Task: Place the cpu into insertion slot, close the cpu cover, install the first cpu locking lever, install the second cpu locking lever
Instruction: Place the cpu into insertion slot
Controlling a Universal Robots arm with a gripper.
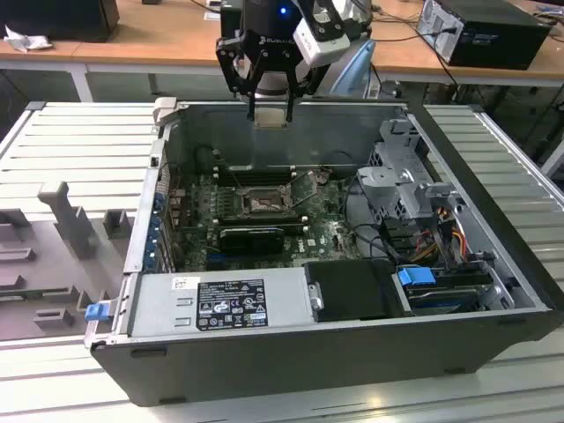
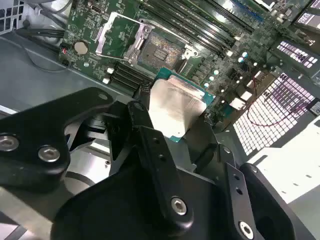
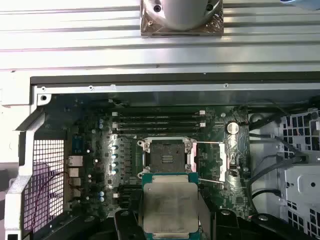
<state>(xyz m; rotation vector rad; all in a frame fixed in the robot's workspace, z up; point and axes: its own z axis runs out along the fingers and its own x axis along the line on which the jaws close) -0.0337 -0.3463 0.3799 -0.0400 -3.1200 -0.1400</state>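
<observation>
We count one gripper [image 1: 270, 112], and its two black fingers [image 2: 146, 137] are closed against opposite edges of the single cpu [image 1: 270, 120], pinching it flat with its pale metal top facing up. In the exterior view the cpu hangs above the far rim of the one open computer case [image 1: 291, 357], well apart from the one insertion slot [image 1: 262, 202] down on the green motherboard [image 1: 328, 234]. In the second wrist view the slot [image 2: 159, 50] lies bare, with its dark recess exposed. Just beside it the one cpu cover [image 2: 118, 34] is swung open, a silvery frame with the board showing through its middle. One round coin battery [image 2: 80, 47] sits near the cover's outer side. In the first wrist view we make out two thin locking levers [image 3: 207, 143] reaching out from the slot's frame [image 3: 166, 155], both unlatched. The cover is seen there as an open frame, with the board showing through its middle. We cannot settle the number of long black memory slots [image 3: 157, 122], since their lines run together. One grey power supply [image 1: 220, 304] fills the case's near corner. The cpu's [image 3: 170, 200] underside is hidden in every view. In the first wrist view one edge of it is cut off by the gripper's body, and it covers part of the slot's frame.
</observation>
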